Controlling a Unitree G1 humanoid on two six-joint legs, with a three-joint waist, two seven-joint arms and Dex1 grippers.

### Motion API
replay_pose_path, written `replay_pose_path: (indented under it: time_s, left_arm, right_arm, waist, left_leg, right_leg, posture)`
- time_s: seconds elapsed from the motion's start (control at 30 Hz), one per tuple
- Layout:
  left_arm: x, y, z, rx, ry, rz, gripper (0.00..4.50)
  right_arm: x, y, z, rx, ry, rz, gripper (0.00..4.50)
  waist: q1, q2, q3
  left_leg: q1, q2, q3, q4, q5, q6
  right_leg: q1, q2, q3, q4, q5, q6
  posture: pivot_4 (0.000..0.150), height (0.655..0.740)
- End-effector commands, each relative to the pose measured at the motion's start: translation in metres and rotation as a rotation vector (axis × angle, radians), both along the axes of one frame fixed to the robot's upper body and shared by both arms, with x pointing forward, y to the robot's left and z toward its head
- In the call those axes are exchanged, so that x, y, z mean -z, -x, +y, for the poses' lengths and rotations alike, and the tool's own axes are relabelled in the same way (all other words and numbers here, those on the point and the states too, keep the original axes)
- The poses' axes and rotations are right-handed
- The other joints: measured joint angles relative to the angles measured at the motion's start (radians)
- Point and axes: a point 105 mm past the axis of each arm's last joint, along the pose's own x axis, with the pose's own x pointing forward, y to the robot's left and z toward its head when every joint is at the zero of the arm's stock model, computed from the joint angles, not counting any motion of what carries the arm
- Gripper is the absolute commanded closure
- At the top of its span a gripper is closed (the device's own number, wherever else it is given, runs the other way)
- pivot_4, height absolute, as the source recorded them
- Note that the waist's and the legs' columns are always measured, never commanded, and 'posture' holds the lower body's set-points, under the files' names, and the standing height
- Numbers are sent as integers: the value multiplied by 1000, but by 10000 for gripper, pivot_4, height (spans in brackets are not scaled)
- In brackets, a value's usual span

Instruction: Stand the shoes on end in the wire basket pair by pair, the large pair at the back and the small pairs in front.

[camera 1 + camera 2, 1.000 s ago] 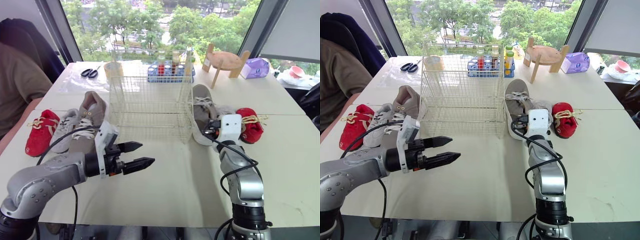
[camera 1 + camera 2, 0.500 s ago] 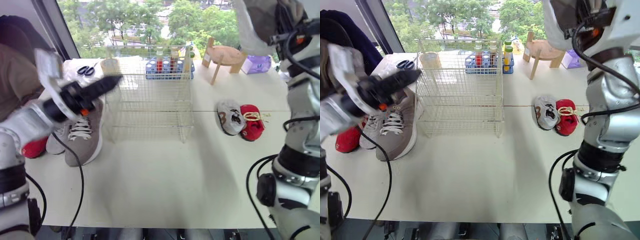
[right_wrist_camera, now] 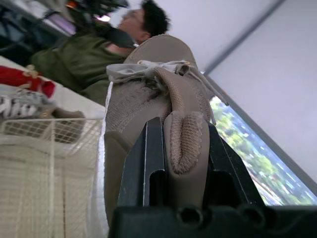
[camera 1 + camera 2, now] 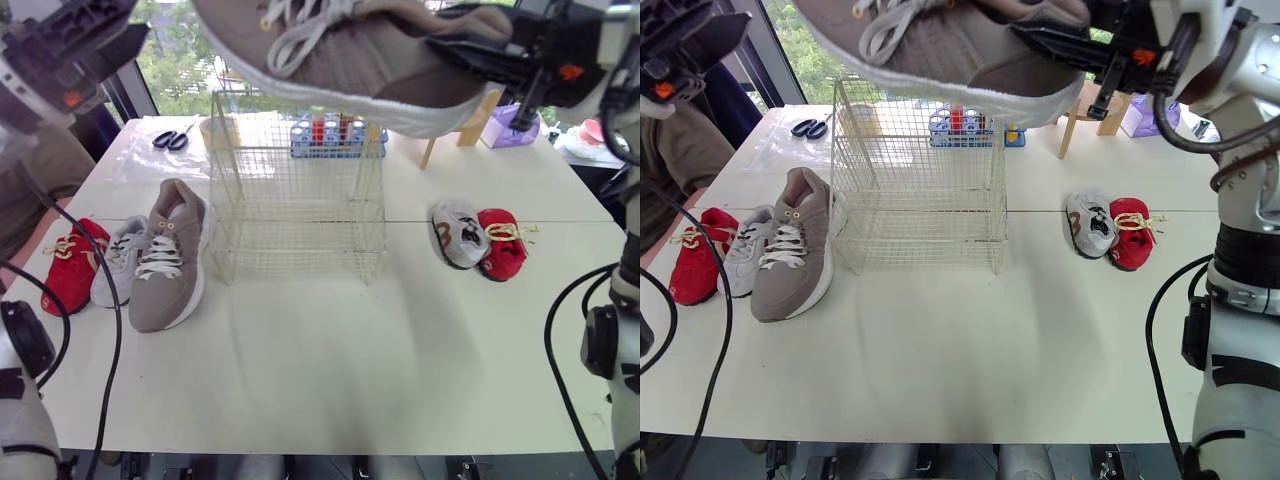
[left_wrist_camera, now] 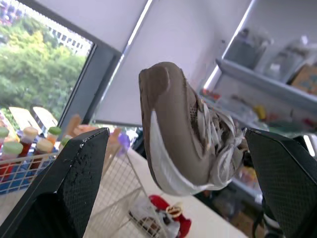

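**Taupe shoe aloft over the basket**

Wire basket sat mid-table, and I could see straight through its mesh to the tabletop. At its 12 o'clock the blue rack carried capped bottles. The mesh and the shoe overhead hid part of them, so I could not count them.

My right gripper was clamped on the held taupe shoe, one finger either side of the padded heel collar, as the right wrist view showed. That shoe hung high above the basket, sole down, toe toward 9 o'clock, with its top cut off by the frame's upper edge. My left gripper was raised at 10 o'clock, its fingers spread wide and holding nothing.

I counted six shoes: two large taupe, two small grey, two small red. At the basket's 9 o'clock lay the second taupe shoe, the left grey shoe close against it, and the left red shoe outermost. At 3 o'clock the right grey shoe and right red shoe lay side by side.

Scissors lay at 11 o'clock and a wooden stand stood at 1 o'clock. A person in an olive shirt sat at the table's 9 o'clock edge, mostly cut off.
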Motion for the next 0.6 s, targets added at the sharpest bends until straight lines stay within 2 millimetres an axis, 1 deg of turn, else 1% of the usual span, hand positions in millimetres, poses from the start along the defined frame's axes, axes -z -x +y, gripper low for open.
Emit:
replay_pose_path:
  time_s: [0.03,0.07,0.17,0.27,0.37,0.5,0.6]
  left_arm:
    - [-10,6,-13,76,-63,-38,0]
    - [-8,4,-19,97,-86,-31,0]
    - [-1,-3,-28,121,-144,-12,0]
    - [0,-7,-30,140,-155,-7,0]
    - [-4,-5,-31,190,-135,-15,7312]
    - [-5,0,-31,224,-130,-23,26176]
    - [-7,1,-30,216,-118,-29,37752]
  right_arm:
    - [-16,17,7,-47,30,-133,42925]
    - [-15,19,10,-65,39,-135,42925]
    - [-14,23,16,-98,47,-143,42925]
    - [-13,25,18,-105,54,-149,42925]
    - [-8,26,20,-109,65,-140,42925]
    - [-5,28,25,-115,71,-133,42925]
    - [-4,28,27,-124,70,-122,42925]
  waist:
    - [-1,0,0]
    - [-1,0,0]
    - [-1,0,0]
    - [-2,0,0]
    - [-3,-1,0]
    - [-4,-1,1]
    - [-3,-1,1]
  left_leg:
    - [0,0,0,0,0,0]
    - [0,0,0,0,0,0]
    - [0,0,0,0,0,0]
    - [0,0,0,0,0,0]
    - [-1,0,0,0,0,0]
    - [-1,0,0,0,0,0]
    - [-1,1,0,0,0,0]
  right_leg:
    - [0,0,0,0,0,0]
    - [0,0,0,0,0,0]
    - [0,0,0,0,0,1]
    - [-1,0,0,1,0,1]
    - [-1,0,0,1,0,1]
    - [-2,0,0,1,0,1]
    - [-2,0,0,1,0,1]
  posture:
    - [1500,7400]
    - [1500,7400]
    - [1500,7400]
    - [1500,7400]
    - [1500,7400]
    - [1500,7400]
    - [1500,7400]
